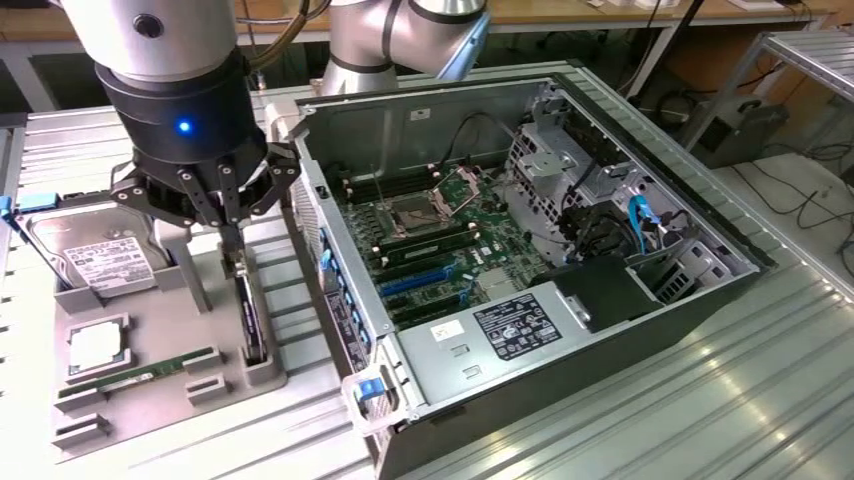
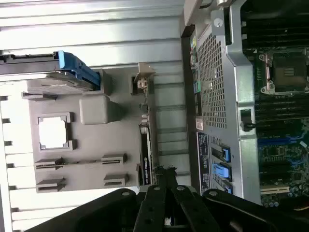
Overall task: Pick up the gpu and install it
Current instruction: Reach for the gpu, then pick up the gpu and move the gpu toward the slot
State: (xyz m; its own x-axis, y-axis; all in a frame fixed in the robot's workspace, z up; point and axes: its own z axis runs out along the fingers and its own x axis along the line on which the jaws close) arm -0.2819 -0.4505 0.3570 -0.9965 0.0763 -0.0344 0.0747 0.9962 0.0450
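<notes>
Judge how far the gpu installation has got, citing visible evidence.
Done: nothing installed; the gpu stands on edge in the grey holder. In hand: the gripper sits at the card's upper edge. Left: lifting and seating it in the open computer case.

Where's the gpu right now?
On the exterior view's left, the gpu stands on edge in the grey tray, below the claw, beside the open computer case.
</notes>
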